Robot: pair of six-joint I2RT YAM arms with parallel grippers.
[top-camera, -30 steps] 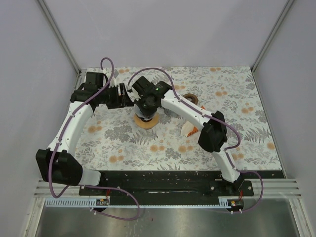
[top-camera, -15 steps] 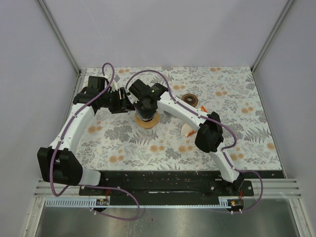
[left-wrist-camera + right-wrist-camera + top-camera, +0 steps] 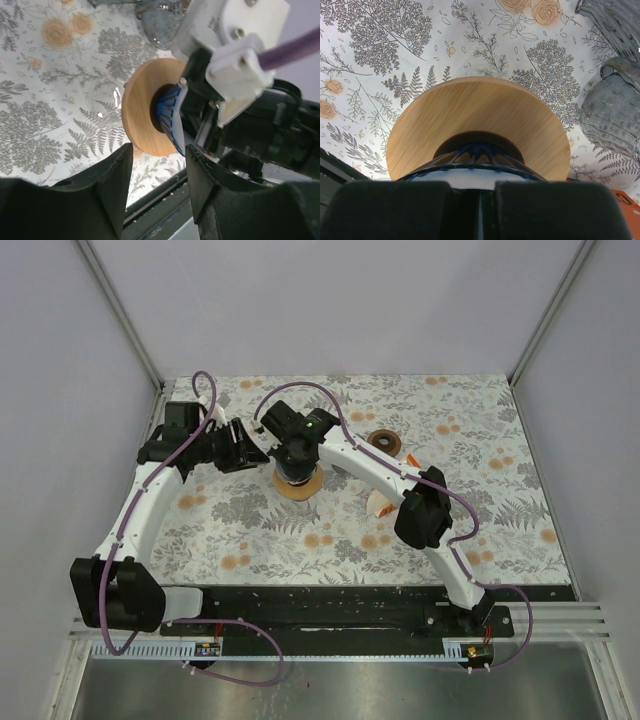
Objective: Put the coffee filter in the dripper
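Observation:
The dripper (image 3: 479,151) is a blue wire cone on a round wooden base (image 3: 475,107), standing mid-table (image 3: 298,485). The white coffee filter (image 3: 470,176) sits inside the cone, its rim showing just above the wire. My right gripper (image 3: 481,189) hangs right over the dripper (image 3: 290,462), shut on the filter's upper edge, a thin white line showing between the pads. My left gripper (image 3: 159,150) is open with nothing between its fingers, a little to the left of the dripper (image 3: 243,447). In the left wrist view, the filter (image 3: 178,131) shows as a white strip beside the wire.
A clear glass vessel (image 3: 615,112) stands just to the right of the dripper. A brown ring-shaped piece (image 3: 385,441) and an orange and white packet (image 3: 384,502) lie to the right. Metal frame posts and grey walls bound the flowered tablecloth (image 3: 480,490).
My left gripper has barely moved, and its jaws have narrowed somewhat. The right gripper has stayed over the dripper, shut.

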